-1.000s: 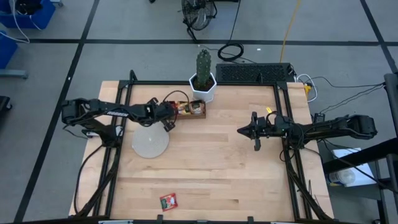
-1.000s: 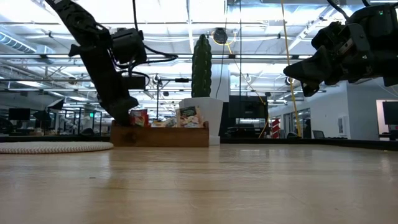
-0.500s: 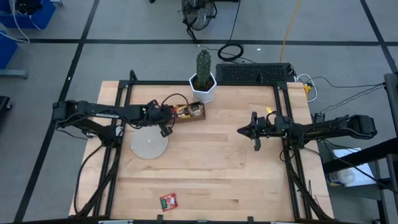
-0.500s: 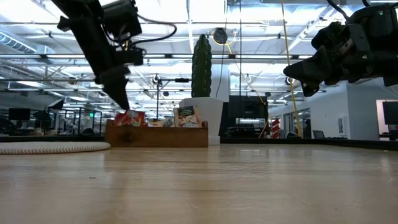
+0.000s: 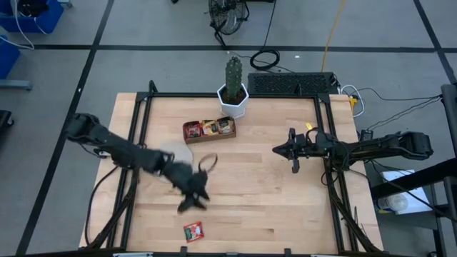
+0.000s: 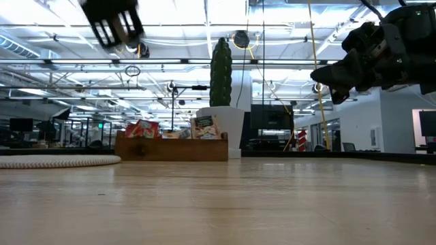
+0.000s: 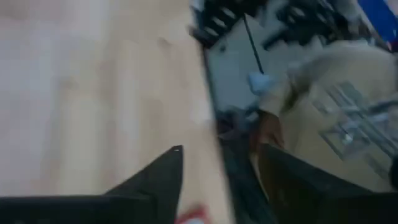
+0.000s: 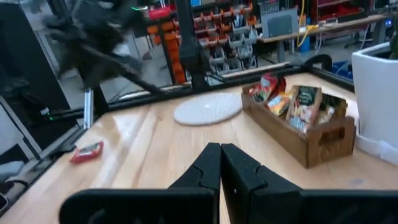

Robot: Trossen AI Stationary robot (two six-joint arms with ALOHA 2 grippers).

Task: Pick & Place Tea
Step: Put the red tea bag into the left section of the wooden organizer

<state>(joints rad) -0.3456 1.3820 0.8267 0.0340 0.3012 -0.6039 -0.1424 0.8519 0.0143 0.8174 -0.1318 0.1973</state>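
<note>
I see my left end effector (image 5: 193, 198) in the lower middle of the high view, above the bare wood, with its two fingers apart and nothing between them. It is near a red tea sachet (image 5: 193, 230) that lies alone, close to the bottom edge of the tabletop (image 5: 271, 207). I judge that the fingers are apart so that they can go down around this sachet. In the left wrist view a small red corner (image 7: 193, 217) shows between the fingers at the bottom of the frame, probably the same sachet, but it is too blurred to be sure.

The other tea sachets (image 5: 209, 128) stand upright in the long wooden tray (image 5: 187, 137), upper centre of the high view, just in front of the white pot with the cactus (image 5: 233, 93). Standing like this, they stay sorted in their compartments.

My right end effector (image 5: 278, 150) waits at the right of the frame, fingers together and empty, well away from the work.

About room: the lone sachet is close to the black frame rail (image 5: 235, 250) at the bottom edge, so I think the approach should come from above. The grey disc (image 5: 180, 155) is partly hidden under the left arm. The middle of the tabletop is open for carrying toward the tray
</note>
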